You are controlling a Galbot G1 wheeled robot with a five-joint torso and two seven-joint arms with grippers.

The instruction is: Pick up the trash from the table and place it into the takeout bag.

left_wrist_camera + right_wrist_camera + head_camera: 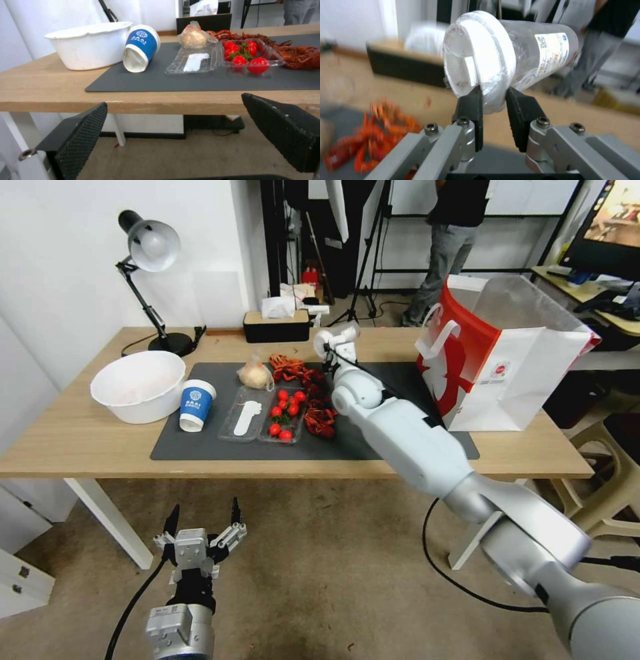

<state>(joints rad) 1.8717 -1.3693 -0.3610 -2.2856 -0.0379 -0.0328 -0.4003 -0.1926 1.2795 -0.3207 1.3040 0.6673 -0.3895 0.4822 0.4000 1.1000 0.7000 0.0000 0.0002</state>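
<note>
Light-wood table (80,437) ahead of you, dark grey mat (200,443) across its middle. Your right gripper (493,96) is up over the table's far side, fingers pinched on the rim of a clear plastic cup (506,55) with a white label, lifted off the surface. Takeout bag (507,367) stands open to its right, near the table's right end. Blue-and-white paper cup (195,405) leans against the large white bowl (137,385); clear bag of pale food (255,373) sits beside the tomato tray (287,413). Your left gripper (202,527) is in front of the near table edge, fingers spread wide.
</note>
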